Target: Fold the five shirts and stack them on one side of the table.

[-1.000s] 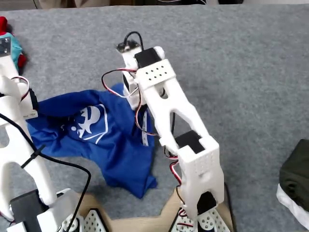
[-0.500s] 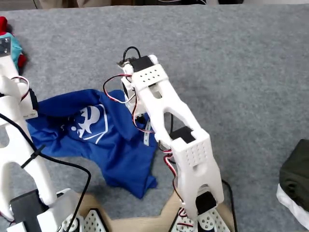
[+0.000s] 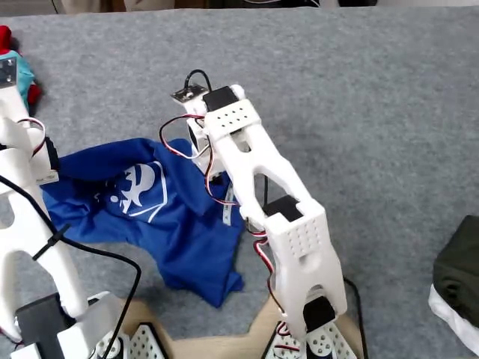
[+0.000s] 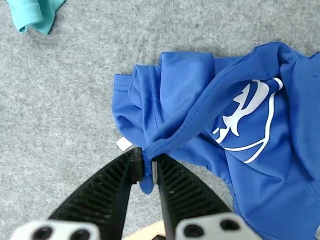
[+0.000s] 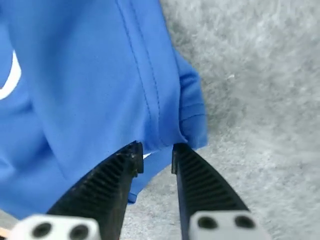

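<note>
A blue shirt (image 3: 161,217) with a white logo lies crumpled on the grey table at the front left. My left gripper (image 4: 144,165) is shut on a raised fold of the blue shirt (image 4: 240,100) at its left edge, and the cloth pulls taut from the fingertips. In the high view the left gripper (image 3: 51,161) sits at that left edge. My right gripper (image 5: 156,152) hangs low over the hem of the blue shirt (image 5: 90,90) on its far right side. It is narrowly open, its fingers straddling the hem. The right gripper (image 3: 198,142) is partly hidden under its own arm.
A teal cloth (image 3: 22,75) and something red (image 3: 6,37) lie at the far left edge; the teal cloth (image 4: 35,15) also shows beyond the blue shirt. A dark green shirt (image 3: 458,265) on a white one (image 3: 449,310) sits at the right edge.
The right arm has drawn back toward its base and come down over the shirt's right hem. A small fold has formed in the cloth beside it. The left arm has not moved.
</note>
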You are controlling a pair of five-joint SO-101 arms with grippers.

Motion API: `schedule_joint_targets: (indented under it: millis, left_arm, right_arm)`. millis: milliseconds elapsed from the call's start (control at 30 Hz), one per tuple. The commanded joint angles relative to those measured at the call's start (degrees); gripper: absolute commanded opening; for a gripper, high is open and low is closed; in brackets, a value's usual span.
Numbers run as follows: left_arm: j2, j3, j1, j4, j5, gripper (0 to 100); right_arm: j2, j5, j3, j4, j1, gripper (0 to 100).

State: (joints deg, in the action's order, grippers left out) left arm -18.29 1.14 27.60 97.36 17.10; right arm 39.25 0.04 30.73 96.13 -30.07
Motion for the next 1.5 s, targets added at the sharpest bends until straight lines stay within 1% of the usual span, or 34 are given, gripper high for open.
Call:
schedule_joint_targets:
  millis: [0,67,100,300,367,633,700,800,867,967,1067,1167,1233,1300,1367,1467]
  left_arm:
    - [-0.48,0.00,0.53,-0.26,-0.35,2]
    - [-0.48,0.00,0.53,-0.26,-0.35,2]
    - [-0.48,0.00,0.53,-0.26,-0.35,2]
    - [-0.40,0.00,0.53,-0.26,-0.35,2]
    - [-0.40,0.00,0.53,-0.26,-0.35,2]
    - [-0.40,0.00,0.53,-0.26,-0.44,2]
    - [-0.40,0.00,0.53,-0.26,-0.53,2]
    - [-0.40,0.00,0.53,-0.26,-0.53,2]
    - [-0.40,0.00,0.53,-0.26,-0.62,2]
    - [-0.40,0.00,0.53,-0.26,-0.62,2]
    - [-0.40,0.00,0.53,-0.26,-0.62,2]
    - [-0.40,0.00,0.53,-0.26,-0.62,2]
    - [-0.40,0.00,0.53,-0.26,-0.62,2]
    - [-0.40,0.00,0.53,-0.26,-0.62,2]
    - [-0.40,0.00,0.53,-0.26,-0.62,2]
    - [-0.40,0.00,0.53,-0.26,-0.62,2]
  right_arm:
    - [-0.22,8.53,4.18,1.41,0.31,12.0]
    - [-0.22,15.82,5.14,3.60,0.04,11.9]
    - [-0.22,18.29,5.41,4.48,0.04,11.9]
    - [-0.57,26.46,5.23,6.07,0.04,11.7]
    - [-1.36,30.68,5.05,6.15,-0.04,11.7]
    - [-10.33,36.04,2.24,6.15,0.31,12.2]
    - [-13.32,37.36,0.66,6.24,0.48,15.7]
    - [-17.45,38.42,-1.80,6.15,0.92,24.3]
    - [-18.42,38.68,-2.86,6.07,0.92,27.4]
    - [-16.22,38.24,-3.82,3.52,0.92,27.4]
    - [-10.86,36.13,-3.74,0.09,0.92,27.1]
    - [-5.85,35.78,-3.03,-0.44,0.66,21.0]
    - [-3.30,34.29,-1.27,0.35,0.92,15.4]
    - [-1.63,34.11,0.57,1.58,1.45,11.8]
    - [-0.31,33.67,3.56,2.90,2.07,12.2]
    - [1.63,33.67,6.81,4.66,2.15,16.1]
